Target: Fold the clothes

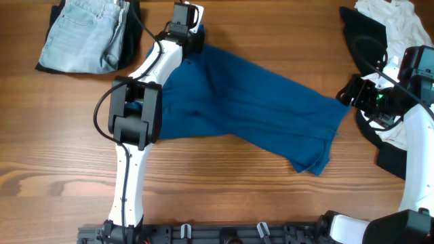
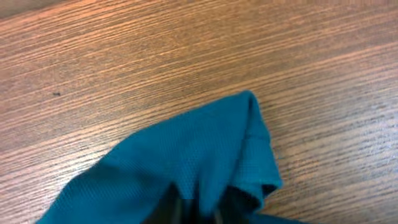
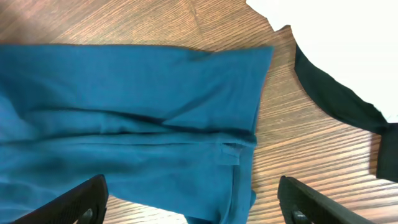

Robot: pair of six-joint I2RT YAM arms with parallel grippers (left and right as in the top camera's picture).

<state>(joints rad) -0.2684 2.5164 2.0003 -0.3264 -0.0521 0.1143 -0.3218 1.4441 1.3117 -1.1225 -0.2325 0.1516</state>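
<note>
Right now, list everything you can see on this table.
shirt: one, deep blue, spread across the table's middle
jeans: one pair, pale blue denim, folded, far left corner
dark garment: one, black, beneath and beside the jeans
white garment: one, white, far right corner
black garment: one, black, under the white garment, right edge
table: one, brown wood, under everything
left arm: one, white and black, jaws shut on the shirt's far left corner
right arm: one, white and black, jaws open over the shirt's right end
</note>
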